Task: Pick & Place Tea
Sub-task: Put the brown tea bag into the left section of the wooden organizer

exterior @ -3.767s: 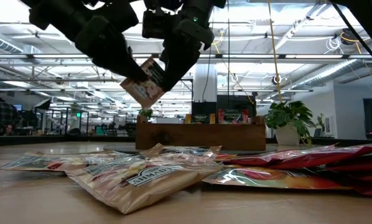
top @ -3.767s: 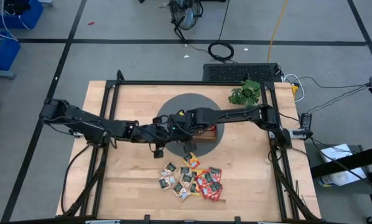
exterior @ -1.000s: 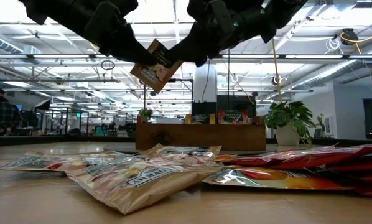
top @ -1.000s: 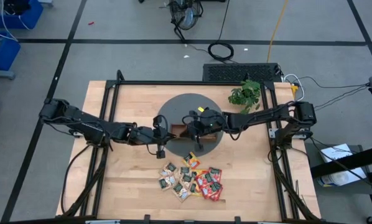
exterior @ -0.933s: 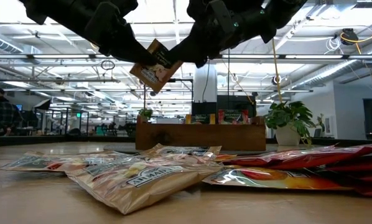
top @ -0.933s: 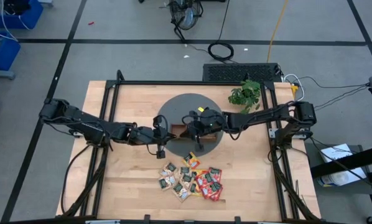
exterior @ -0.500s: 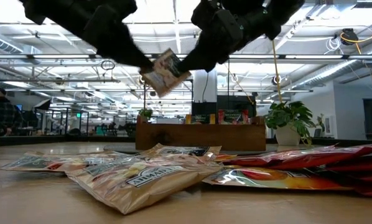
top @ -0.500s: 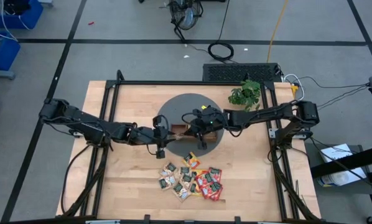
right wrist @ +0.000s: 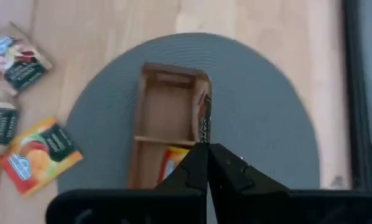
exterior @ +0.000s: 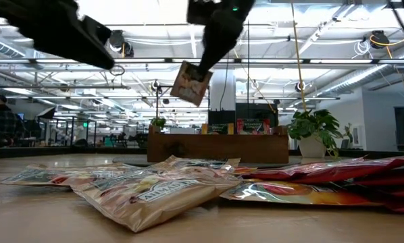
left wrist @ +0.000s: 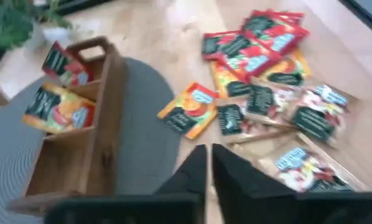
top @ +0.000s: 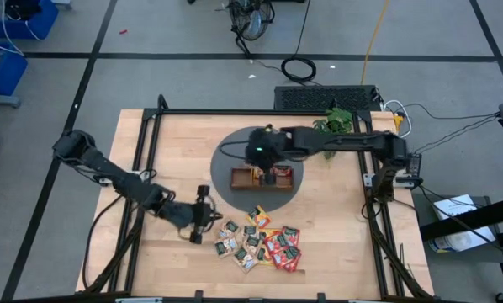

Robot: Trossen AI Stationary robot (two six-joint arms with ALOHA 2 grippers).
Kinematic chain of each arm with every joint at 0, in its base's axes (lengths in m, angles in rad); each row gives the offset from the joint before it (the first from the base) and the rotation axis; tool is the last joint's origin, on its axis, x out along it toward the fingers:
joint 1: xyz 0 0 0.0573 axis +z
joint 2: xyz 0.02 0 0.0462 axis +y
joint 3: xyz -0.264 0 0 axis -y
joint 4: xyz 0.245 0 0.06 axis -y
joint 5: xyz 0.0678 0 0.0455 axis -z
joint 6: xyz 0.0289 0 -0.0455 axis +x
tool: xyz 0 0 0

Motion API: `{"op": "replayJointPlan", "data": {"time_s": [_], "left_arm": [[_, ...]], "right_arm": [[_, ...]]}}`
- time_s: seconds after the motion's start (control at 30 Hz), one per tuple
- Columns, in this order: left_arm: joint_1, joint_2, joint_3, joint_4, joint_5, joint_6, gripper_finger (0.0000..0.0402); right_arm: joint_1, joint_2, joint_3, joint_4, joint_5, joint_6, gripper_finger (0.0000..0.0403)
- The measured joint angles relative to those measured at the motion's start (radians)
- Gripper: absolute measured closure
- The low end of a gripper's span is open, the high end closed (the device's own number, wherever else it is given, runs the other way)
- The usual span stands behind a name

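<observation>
Both arms had parted since a second before: the left gripper (top: 203, 214) had let go of the sachet and dropped back beside the loose pile, while the right gripper (top: 267, 168) carried it over the wooden tray (top: 262, 178).

Right gripper's fingers were clamped on one tea sachet (exterior: 190, 83), edge-on in its wrist view (right wrist: 203, 120), hanging above the tray on the round grey mat (top: 228, 150). Two sachets already stood in the tray's compartments (left wrist: 56, 109). Left gripper's fingers were pressed together, holding nothing, just beside the pile of tea (top: 260, 244) on the table (top: 176, 143). A leafy plant (top: 332, 124) stood near the far right corner.
</observation>
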Motion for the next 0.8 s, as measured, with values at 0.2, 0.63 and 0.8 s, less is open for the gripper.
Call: {"op": "replayJointPlan", "data": {"time_s": [0.2, 0.63, 0.8], "left_arm": [[-0.080, -0.014, -0.015, -0.051, -0.102, 0.002, 0.0375], [-0.138, -0.014, -0.015, -0.097, -0.134, 0.011, 0.0377], [-0.127, -0.014, -0.015, -0.094, -0.137, 0.007, 0.0382]], "right_arm": [[0.003, 0.231, 0.264, -0.239, -0.018, 0.008, 0.0403], [-0.042, 0.353, 0.376, -0.270, -0.099, 0.034, 0.0403], [-0.050, 0.353, 0.375, -0.267, -0.116, 0.025, 0.0403]]}}
